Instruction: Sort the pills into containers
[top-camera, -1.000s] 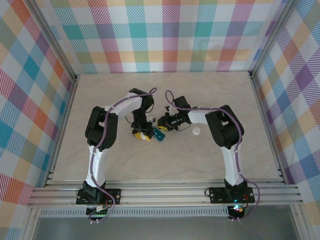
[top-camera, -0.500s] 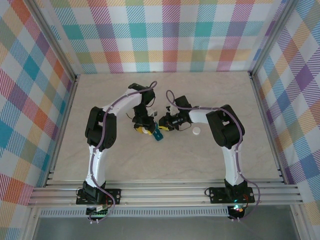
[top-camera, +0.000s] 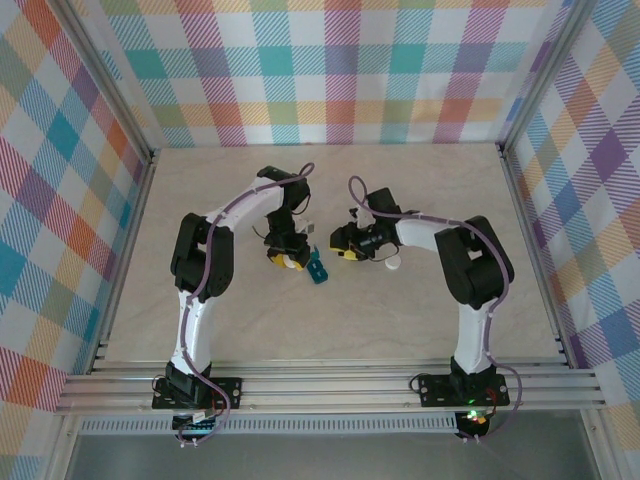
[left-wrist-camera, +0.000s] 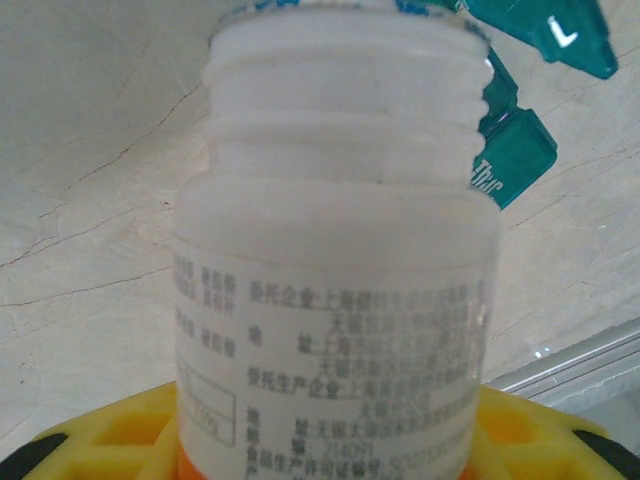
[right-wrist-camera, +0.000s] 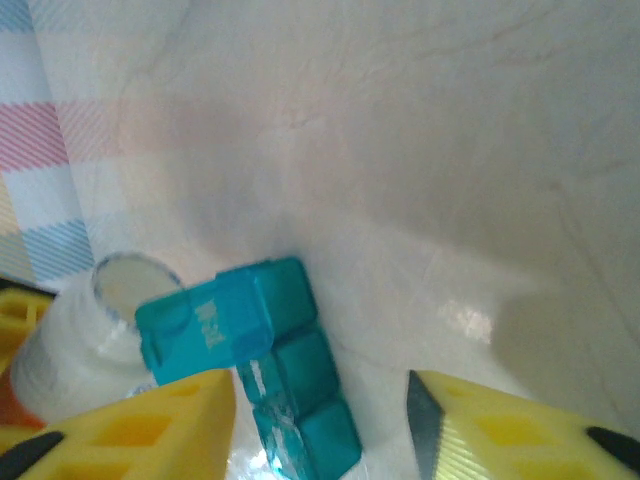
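- The containers (right-wrist-camera: 300, 405), a teal strip of joined square cells, lie flat on the bench (right-wrist-camera: 480, 150) between the two end effectors, with at least one hinged lid (right-wrist-camera: 215, 318) raised.
- The left end effector (top-camera: 288, 259) is clamped on the white bottle (left-wrist-camera: 335, 300). The bottle's threaded mouth is uncapped and sits just beside the raised lid. Whether any pills are inside cannot be told.
- The right end effector (top-camera: 345, 246) is spread and holds nothing. Its yellow fingers (right-wrist-camera: 150, 430) are seen on either side of the strip from the wrist view, not touching it.
- A white cap (top-camera: 393, 263) rests on the bench near the right arm.
- The strip is judged to be very light, stiff thin plastic with a glossy, slippery skin. It would probably slide or tip under a small nudge from the bottle.
- Hold is best taken across the two long side walls of the closed cells, with the fingers low against the bench. The open cell and its lid would thus be left free.
- The lid hinges look thin and are best not gripped or levered.
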